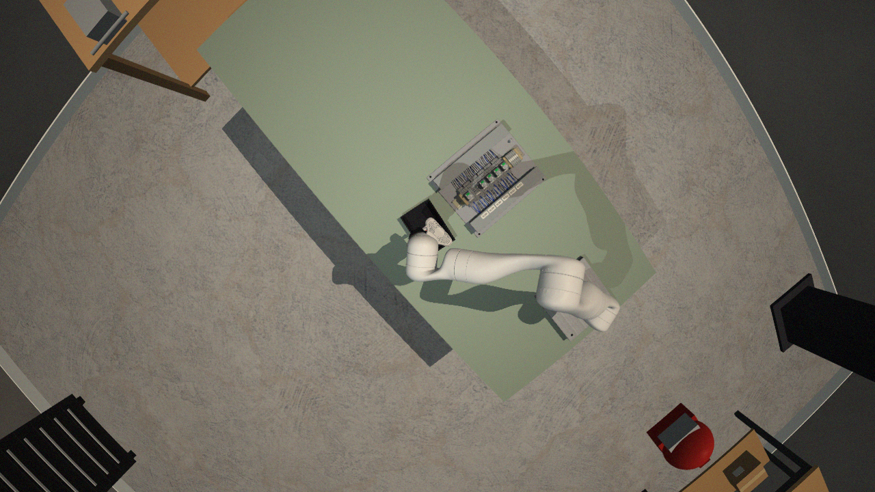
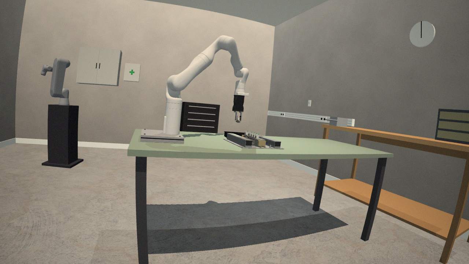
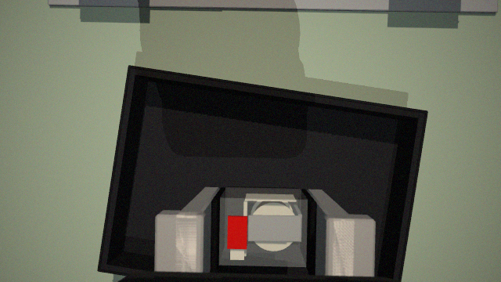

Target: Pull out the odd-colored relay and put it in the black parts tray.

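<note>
My gripper (image 2: 238, 118) (image 3: 262, 218) is shut on the relay with the red button (image 3: 237, 232), whose clear housing sits between the two fingers. The black parts tray (image 1: 420, 214) (image 2: 229, 132) (image 3: 235, 168) lies on the table beside the panel; in the wrist view the relay hangs over its near part, and the exterior view shows the fingers well above table height. No part lies in the visible tray floor. The relay panel (image 1: 504, 137) (image 2: 237, 139) (image 3: 333, 3) looks flat on the table and holds relays with green buttons and one gap in their row. In the top view the arm hides the fingers.
The arm's base plate (image 1: 571, 327) (image 2: 159, 139) stands at one end of the green table (image 1: 318, 91) (image 2: 328, 147). The panel's near edge runs just past the tray in the wrist view. A wooden workbench (image 2: 367, 130) stands beyond the table's far end.
</note>
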### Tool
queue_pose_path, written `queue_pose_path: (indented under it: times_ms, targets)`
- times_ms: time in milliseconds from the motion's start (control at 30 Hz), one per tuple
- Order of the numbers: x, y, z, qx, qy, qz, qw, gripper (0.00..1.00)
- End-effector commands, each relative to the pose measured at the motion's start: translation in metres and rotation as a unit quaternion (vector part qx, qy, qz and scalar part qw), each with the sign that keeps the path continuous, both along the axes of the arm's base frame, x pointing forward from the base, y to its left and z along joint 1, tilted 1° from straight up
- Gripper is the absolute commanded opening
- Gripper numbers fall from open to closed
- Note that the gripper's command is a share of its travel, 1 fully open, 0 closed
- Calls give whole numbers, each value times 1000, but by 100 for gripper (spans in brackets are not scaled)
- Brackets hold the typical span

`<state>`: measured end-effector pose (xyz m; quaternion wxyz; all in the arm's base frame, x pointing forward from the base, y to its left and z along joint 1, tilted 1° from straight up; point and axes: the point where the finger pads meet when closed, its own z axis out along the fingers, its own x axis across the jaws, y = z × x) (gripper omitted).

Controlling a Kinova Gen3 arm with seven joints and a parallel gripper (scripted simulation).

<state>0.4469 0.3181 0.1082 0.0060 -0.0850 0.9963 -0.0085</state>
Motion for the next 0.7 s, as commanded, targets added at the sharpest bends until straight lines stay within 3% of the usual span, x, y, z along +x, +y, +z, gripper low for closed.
queue_pose_path:
  times_ms: [0, 667]
  targets:
    - [0, 0, 1, 1, -1, 0, 1000, 0]
    - [1, 0, -23, 1, -1, 0, 1000, 0]
